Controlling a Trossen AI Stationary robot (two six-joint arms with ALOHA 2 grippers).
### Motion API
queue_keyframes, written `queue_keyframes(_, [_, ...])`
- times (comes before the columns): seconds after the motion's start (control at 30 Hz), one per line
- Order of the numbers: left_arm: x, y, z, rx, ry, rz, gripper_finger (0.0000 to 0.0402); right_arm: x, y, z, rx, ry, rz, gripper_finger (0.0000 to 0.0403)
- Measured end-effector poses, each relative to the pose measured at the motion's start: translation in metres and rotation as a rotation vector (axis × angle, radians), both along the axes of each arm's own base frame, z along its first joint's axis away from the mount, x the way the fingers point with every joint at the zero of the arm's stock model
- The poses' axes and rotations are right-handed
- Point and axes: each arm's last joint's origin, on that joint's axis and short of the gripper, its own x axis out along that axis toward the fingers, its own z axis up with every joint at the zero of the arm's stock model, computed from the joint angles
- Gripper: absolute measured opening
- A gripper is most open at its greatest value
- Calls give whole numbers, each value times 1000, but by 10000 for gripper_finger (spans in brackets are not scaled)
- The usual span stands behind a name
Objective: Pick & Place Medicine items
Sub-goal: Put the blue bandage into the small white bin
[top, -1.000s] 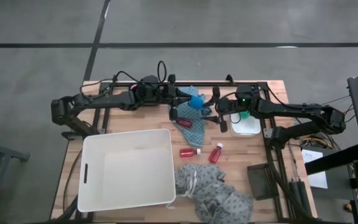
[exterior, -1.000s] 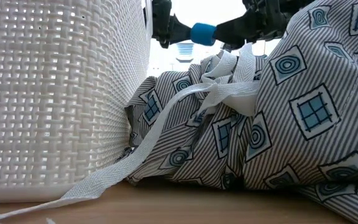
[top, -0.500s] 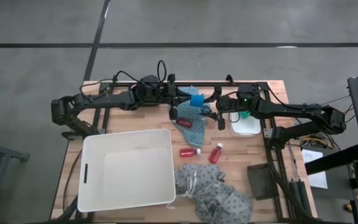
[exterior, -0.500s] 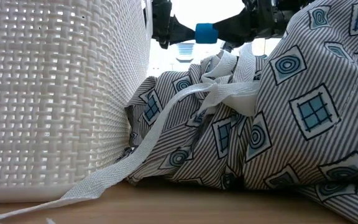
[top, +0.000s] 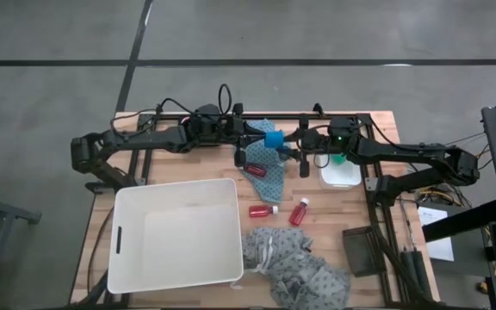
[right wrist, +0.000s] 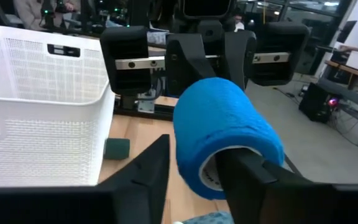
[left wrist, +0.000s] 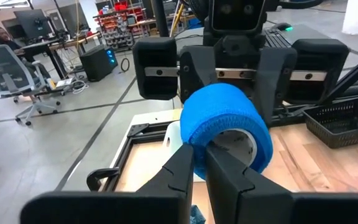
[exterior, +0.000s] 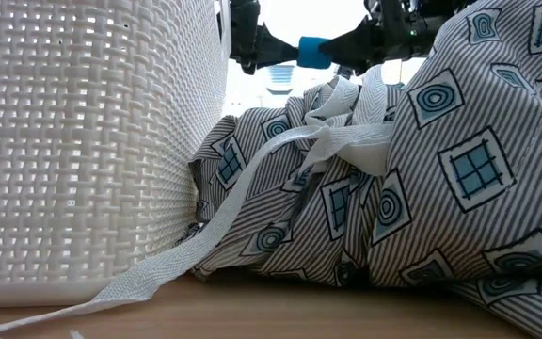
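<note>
grey concrete floor surrounds a wooden worktop (top: 334, 232), with both arms reaching in low over its far half. the left tool (left wrist: 197, 163) has its fingers pressed together on the wall of a blue roll (top: 273, 139), one finger inside the core, holding it in the air above a patterned cloth (top: 263, 172). the right tool (right wrist: 194, 163) meets it head on from the other side; one finger is in the roll's core and one outside, and they are still closing on its wall, not yet tight on it. so the roll hangs between the two tools, touched by both.

below and toward the near edge from the tools lie two red bottles (top: 263, 210) and (top: 299, 212), just beside each other on bare wood. a third red bottle (top: 239, 159) lies under the left tool at the cloth's edge. a white basket (top: 176, 232) sits nearer still, on the left tool's side, and a heap of patterned cloth (top: 304, 271) lies beside it. in the right wrist view a small teal roll (right wrist: 117, 147) lies on the worktop next to the basket wall. a white tray (top: 341, 174) sits under the right arm.
</note>
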Motion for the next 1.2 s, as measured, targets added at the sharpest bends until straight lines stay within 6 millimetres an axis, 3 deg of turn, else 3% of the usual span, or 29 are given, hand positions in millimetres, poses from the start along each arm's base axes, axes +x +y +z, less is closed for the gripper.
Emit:
queue_keyframes(0.2, [0,0,-1,-2,6,0,37,0,0,0,-7,3,3,52])
queue_keyframes(0.33, [0,0,-1,-1,11,-1,37,0,0,-1,-10,6,11,27])
queue_keyframes(0.97, [0,0,-1,-2,14,0,39,0,0,-2,-25,16,11,39])
queue_keyframes(1.2, [0,0,-1,-2,14,0,65,0,0,-2,-29,22,8,38])
